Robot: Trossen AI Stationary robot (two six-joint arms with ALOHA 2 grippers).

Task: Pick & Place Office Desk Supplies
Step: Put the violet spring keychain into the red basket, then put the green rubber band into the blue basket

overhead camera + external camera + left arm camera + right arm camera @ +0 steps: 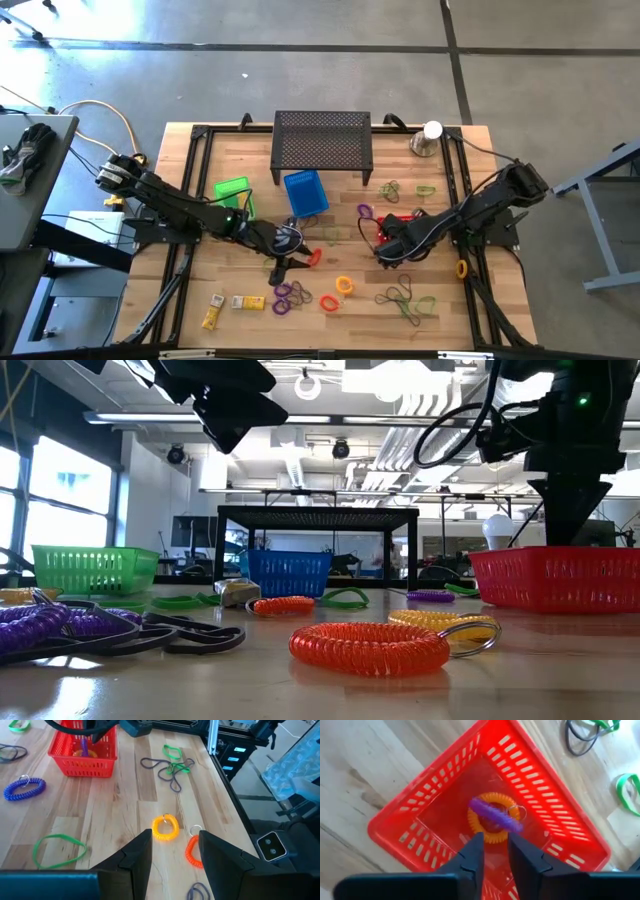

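The supplies lie scattered on the wooden table: a yellow coil (pixel 165 827), an orange coil (pixel 192 851), purple loops (pixel 290 293), green and dark bands (pixel 405 298) and yellow packets (pixel 248 302). My right gripper (pixel 495 840) points down into the red basket (pixel 395 825), fingers a little apart with nothing between them. Just beyond its tips a purple coil (pixel 495 815) is falling toward an orange-yellow coil (pixel 492 802) on the basket's floor. My left gripper (pixel 172 855) hangs open above the table near its middle, by an orange coil, holding nothing.
A black perforated stand (pixel 322 140) sits at the far edge, with a blue basket (pixel 305 193) and a green basket (pixel 232 190) in front of it. A silver cup with a white ball (pixel 428 138) stands far right. Black frame rails (pixel 190 200) border the table.
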